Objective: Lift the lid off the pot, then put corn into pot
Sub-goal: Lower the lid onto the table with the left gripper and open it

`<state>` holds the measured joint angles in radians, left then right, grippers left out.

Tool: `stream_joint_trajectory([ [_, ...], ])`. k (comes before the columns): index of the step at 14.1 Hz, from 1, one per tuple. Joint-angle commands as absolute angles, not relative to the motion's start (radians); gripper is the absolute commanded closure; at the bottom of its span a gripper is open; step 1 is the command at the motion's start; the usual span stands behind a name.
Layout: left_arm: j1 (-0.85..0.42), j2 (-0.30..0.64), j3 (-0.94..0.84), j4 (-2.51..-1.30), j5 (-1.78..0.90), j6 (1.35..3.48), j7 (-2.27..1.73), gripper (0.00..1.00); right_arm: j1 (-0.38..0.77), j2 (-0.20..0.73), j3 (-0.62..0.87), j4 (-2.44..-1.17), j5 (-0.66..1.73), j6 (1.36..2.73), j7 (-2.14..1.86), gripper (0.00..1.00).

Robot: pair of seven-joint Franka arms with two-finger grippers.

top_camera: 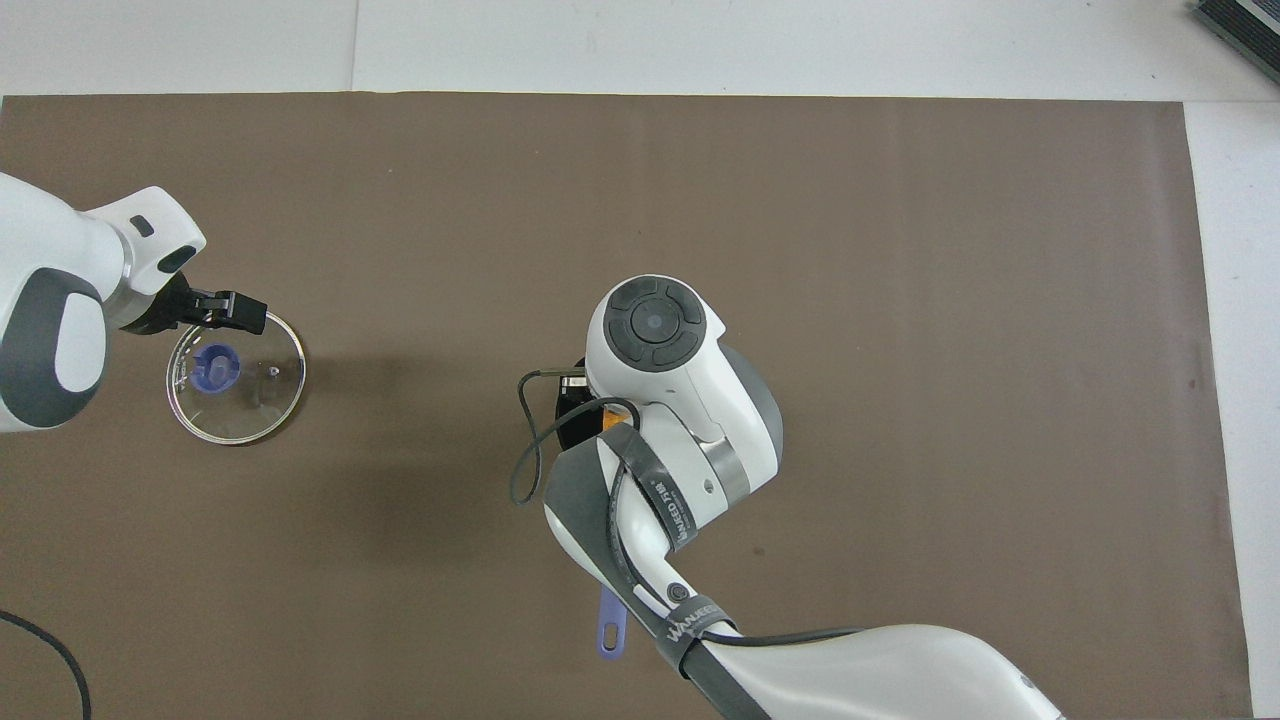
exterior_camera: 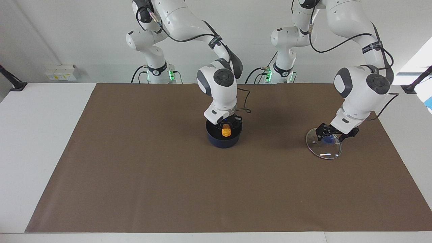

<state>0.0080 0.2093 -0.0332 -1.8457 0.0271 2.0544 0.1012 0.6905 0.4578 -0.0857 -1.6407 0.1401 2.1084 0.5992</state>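
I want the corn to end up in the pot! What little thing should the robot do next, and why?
Probably open the right gripper to let the corn drop into the pot. The corn is over the pot, just below the gripper, though whether it is still gripped cannot be told. The lid lies flat on the mat toward the left arm's end of the table, and the open left gripper hangs just over it, off its knob.

Bright, even light (soft shadows, seemingly).

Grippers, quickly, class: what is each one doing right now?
Left gripper: open, raised over the lid, holding nothing.
Right gripper: over the pot, corn just below; grip cannot be told.
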Motion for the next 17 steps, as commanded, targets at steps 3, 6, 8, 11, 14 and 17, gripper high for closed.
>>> stream_joint_trajectory([
  [3,-0.064,0.166,-0.025,-1.766,0.018,1.901,0.054,0.00,0.672,0.439,-0.078,-1.707,0.170,2.151,0.563,0.49],
  [6,-0.074,0.120,-0.026,-1.708,0.020,1.778,0.055,0.00,0.667,0.430,-0.078,-1.729,0.173,2.148,0.528,0.34],
  [8,-0.075,0.118,-0.026,-1.642,0.021,1.680,0.060,0.00,0.667,0.430,-0.078,-1.717,0.175,2.132,0.528,0.13],
  [11,-0.075,0.114,-0.025,-1.573,0.034,1.580,0.066,0.00,0.669,0.414,-0.081,-1.701,0.164,2.111,0.531,0.00],
  [14,-0.074,0.123,-0.025,-1.500,0.032,1.494,0.067,0.00,0.643,0.326,-0.095,-1.703,0.152,2.077,0.526,0.00],
  [17,-0.074,0.100,-0.026,-1.500,0.032,1.470,0.067,0.00,0.566,0.229,-0.095,-1.703,0.089,1.984,0.500,0.00],
])
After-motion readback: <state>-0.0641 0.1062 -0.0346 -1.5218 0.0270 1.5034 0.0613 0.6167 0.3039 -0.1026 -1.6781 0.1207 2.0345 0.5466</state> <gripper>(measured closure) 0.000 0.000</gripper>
